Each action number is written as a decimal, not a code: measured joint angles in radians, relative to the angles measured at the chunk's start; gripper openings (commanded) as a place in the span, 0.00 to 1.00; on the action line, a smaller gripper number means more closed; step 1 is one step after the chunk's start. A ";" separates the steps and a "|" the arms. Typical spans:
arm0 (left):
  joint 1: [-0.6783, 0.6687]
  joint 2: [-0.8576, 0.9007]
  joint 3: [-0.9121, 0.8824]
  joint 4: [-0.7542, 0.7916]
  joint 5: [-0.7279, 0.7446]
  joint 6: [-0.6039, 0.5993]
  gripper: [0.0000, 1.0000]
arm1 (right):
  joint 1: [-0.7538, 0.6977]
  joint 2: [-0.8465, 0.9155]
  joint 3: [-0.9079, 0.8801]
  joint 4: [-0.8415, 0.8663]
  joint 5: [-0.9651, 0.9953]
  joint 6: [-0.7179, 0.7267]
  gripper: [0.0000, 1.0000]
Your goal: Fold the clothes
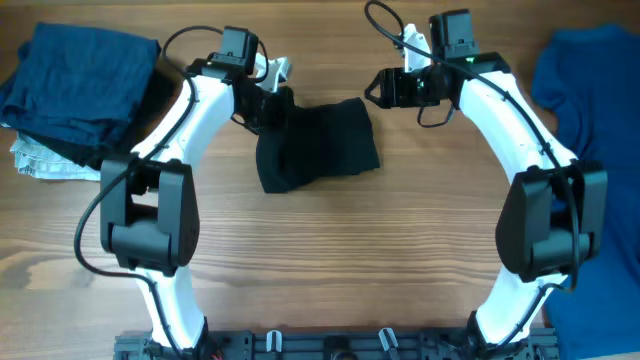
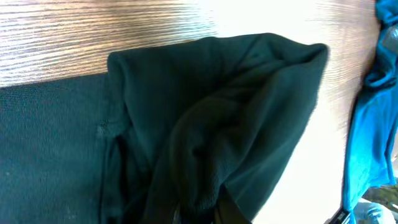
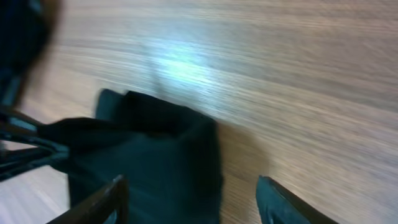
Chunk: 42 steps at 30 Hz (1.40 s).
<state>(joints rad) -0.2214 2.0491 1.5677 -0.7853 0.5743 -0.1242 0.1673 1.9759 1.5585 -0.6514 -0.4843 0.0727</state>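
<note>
A black shirt (image 1: 318,142) lies folded into a small bundle in the middle of the wooden table. At the bundle's back left corner my left gripper (image 1: 268,108) is shut on a bunch of the fabric. In the left wrist view the black shirt (image 2: 205,118) rises in a ridge into my left gripper (image 2: 202,215) at the bottom edge. My right gripper (image 1: 376,90) hovers just beyond the back right corner. In the right wrist view my right gripper (image 3: 194,199) is open and its fingertips (image 3: 117,194) straddle the edge of the black shirt (image 3: 155,162) without holding it.
A stack of folded navy pieces (image 1: 82,80) sits at the back left on a pale cloth (image 1: 40,160). A royal-blue shirt (image 1: 590,90) lies spread along the right edge and also shows in the left wrist view as a blue shirt (image 2: 373,124).
</note>
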 measured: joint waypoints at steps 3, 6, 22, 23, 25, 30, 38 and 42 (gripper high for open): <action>0.001 -0.060 0.000 -0.032 -0.028 -0.001 0.13 | 0.000 0.000 0.000 0.025 -0.087 -0.006 0.38; 0.001 -0.083 0.000 -0.091 -0.119 -0.005 0.12 | 0.001 0.004 0.000 0.030 -0.145 -0.010 0.10; 0.001 -0.075 0.000 -0.163 -0.439 -0.099 0.06 | 0.181 0.159 -0.002 0.337 -0.278 0.040 0.04; 0.001 -0.073 0.000 -0.174 -0.460 -0.108 0.06 | 0.193 0.184 -0.003 0.385 -0.279 0.058 0.04; 0.001 -0.069 0.000 -0.191 -0.503 -0.123 0.07 | 0.207 0.233 -0.005 0.474 -0.282 0.094 0.04; 0.000 -0.069 -0.167 -0.033 -0.571 -0.151 0.13 | 0.216 0.347 -0.005 0.602 -0.282 0.179 0.04; 0.000 -0.086 -0.292 0.128 -0.620 -0.183 0.29 | 0.238 0.357 0.004 0.601 -0.252 0.196 0.04; 0.003 -0.088 -0.237 0.109 -0.691 -0.193 0.57 | 0.238 0.324 0.003 0.576 -0.218 0.195 0.04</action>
<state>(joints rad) -0.2180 1.9610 1.3308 -0.6758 -0.1169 -0.3168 0.4053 2.3001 1.5612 -0.0750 -0.7021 0.2676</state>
